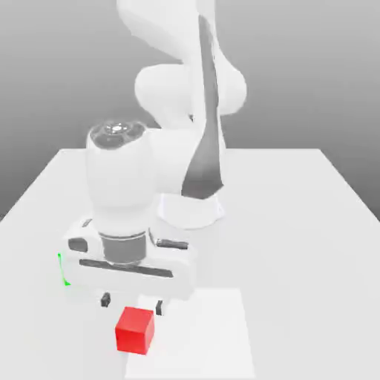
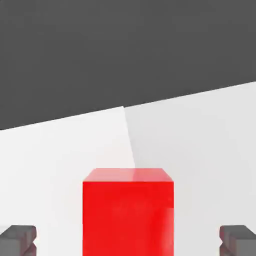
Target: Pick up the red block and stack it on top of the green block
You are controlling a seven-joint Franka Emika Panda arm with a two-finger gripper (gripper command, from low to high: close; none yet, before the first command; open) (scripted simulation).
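One sliver of the green block (image 1: 62, 269) is all that can be made out in the exterior view: a thin bright edge peeking past the white hand of the arm, which covers the rest of it. Its faces and how it is turned cannot be told. The arm's upper links run off the top of that view.

The red block (image 1: 135, 329) is fully visible on the white table (image 1: 312, 245), near the table's front edge, apart from the green block and toward the exterior view's right of it. It is a cube, so it has no long axis; it sits flat, with one corner edge turned slightly toward the exterior camera. In the hand view its lower part is cut off by the picture's border.

The gripper (image 1: 132, 302) hangs just above the red block with its jaws spread wide. In the hand view the two dark fingertips (image 2: 18, 239) stand clear of the red block (image 2: 128, 212) on either side, touching nothing and holding nothing.
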